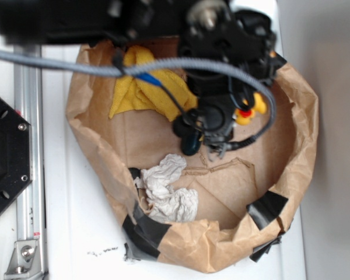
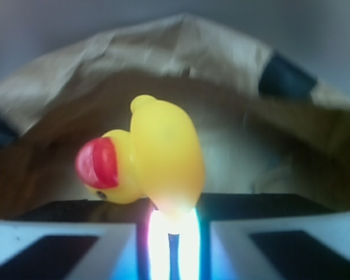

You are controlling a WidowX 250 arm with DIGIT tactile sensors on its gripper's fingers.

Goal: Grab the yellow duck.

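White desk [image 1: 76,221] fills the exterior view, with a metal rail [image 1: 28,175] running down its left side and a black plate [image 1: 6,154] at the left edge. Most of the middle is taken by a large brown paper bag [image 1: 297,146], its rim rolled down and patched with black tape [image 1: 267,208] at the lower edge. Inside it, a yellow cloth [image 1: 146,87] lies at the upper left of the floor, a crumpled white cloth [image 1: 169,189] at the lower left, and a dark green oblong [image 1: 191,142] near the centre. The black arm reaches in from the top of the frame, and its end effector [image 1: 233,119] hides most of the yellow duck [image 1: 254,108], of which only a sliver of yellow and red shows at the upper right of the bag. The wrist view alone gives the grip: the duck [image 2: 160,157] sits tilted, red beak pointing left, its lower end pinched between the two fingers [image 2: 64,245] at the bottom of the frame, the end effector [image 2: 174,239] clamped on it. Behind it the bag wall [image 2: 181,52] is blurred.
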